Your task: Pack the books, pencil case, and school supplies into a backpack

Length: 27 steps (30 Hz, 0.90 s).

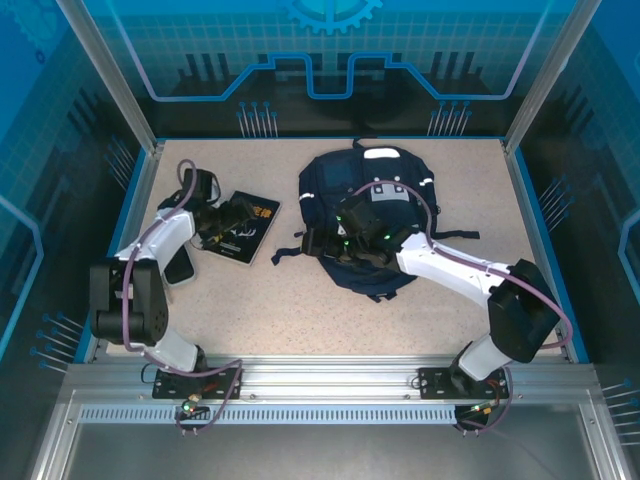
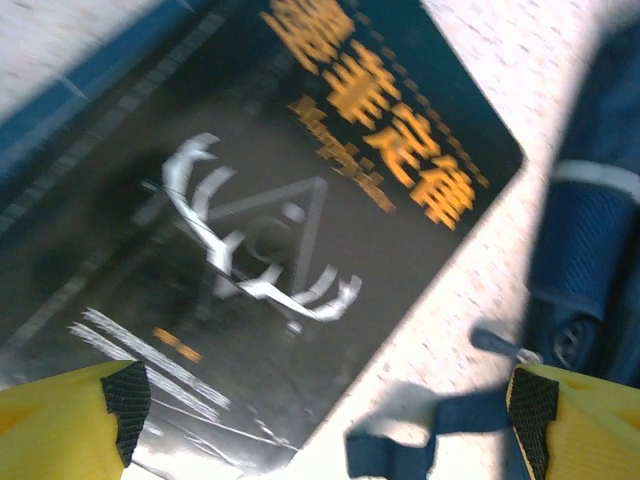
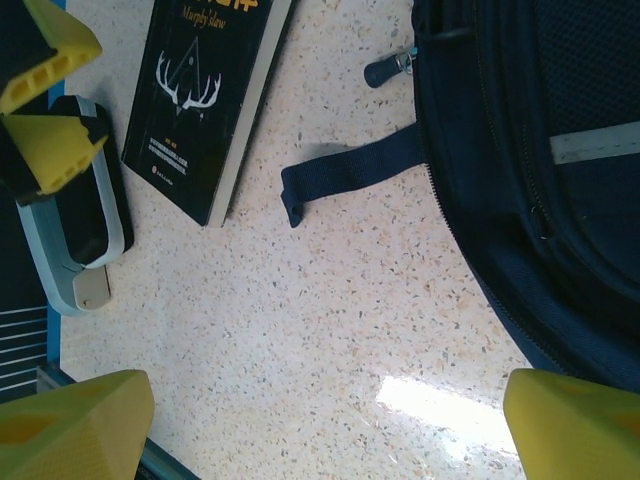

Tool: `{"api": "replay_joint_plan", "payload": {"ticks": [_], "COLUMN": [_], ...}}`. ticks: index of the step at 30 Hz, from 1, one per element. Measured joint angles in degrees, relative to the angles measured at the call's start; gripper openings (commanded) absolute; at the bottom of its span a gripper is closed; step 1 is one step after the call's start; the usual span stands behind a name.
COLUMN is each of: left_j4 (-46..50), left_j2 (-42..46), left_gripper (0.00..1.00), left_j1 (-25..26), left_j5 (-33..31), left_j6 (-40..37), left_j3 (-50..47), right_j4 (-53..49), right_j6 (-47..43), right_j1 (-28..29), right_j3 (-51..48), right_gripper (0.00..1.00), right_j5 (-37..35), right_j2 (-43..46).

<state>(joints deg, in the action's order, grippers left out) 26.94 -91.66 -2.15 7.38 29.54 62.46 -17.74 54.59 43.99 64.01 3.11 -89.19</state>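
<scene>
Left tool (image 2: 328,410) hangs spread above the black book (image 2: 260,230), which lies flat on the tabletop (image 1: 300,310), left of centre in the top view. Right tool (image 3: 330,430), also spread, hovers by the backpack (image 1: 325,185). I judge the book a fairly thick paperback, so I would pinch its free long edge.

On speckled table (image 3: 330,330), black book (image 3: 200,110) left of backpack (image 3: 540,170), its strap (image 3: 350,172) between.

Left wrist view is blurring the black book (image 2: 250,220), but the large title's coming out readable. The backpack (image 3: 560,150) is running off the right wrist view's edge, and the right arm (image 1: 440,262) is covering part of it from above.
</scene>
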Motion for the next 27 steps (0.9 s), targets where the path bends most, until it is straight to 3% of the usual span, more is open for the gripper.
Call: {"api": "replay_joint_plan", "payload": {"ticks": [5,14,21,27], "left_j4": [1.68,3.45,2.45,-0.68], "left_j2": [-6.12,-12.24,-11.13,-4.02], "left_gripper": [0.98,0.99,0.96,0.94], "left_j1": [-3.37,-4.02,-4.02,-2.21], "left_j5": [-3.82,-7.17,-5.95,-0.98], "left_j6": [-2.1,-4.66,-4.39,-2.12], "left_j3": [3.85,5.84,4.39,-4.15], "right_j4": [0.92,1.07,1.97,1.92], "right_j6": [-0.04,-0.68,-0.66,-1.11], "right_j1": [0.0,0.0,0.02,0.37], "right_j3": [1.84,5.99,9.4,15.39], "right_gripper": [0.92,0.94,0.94,0.91], "right_j5": [1.84,3.8,5.73,6.84], "right_j2": [-3.32,-7.58,-12.11,-18.58]}}
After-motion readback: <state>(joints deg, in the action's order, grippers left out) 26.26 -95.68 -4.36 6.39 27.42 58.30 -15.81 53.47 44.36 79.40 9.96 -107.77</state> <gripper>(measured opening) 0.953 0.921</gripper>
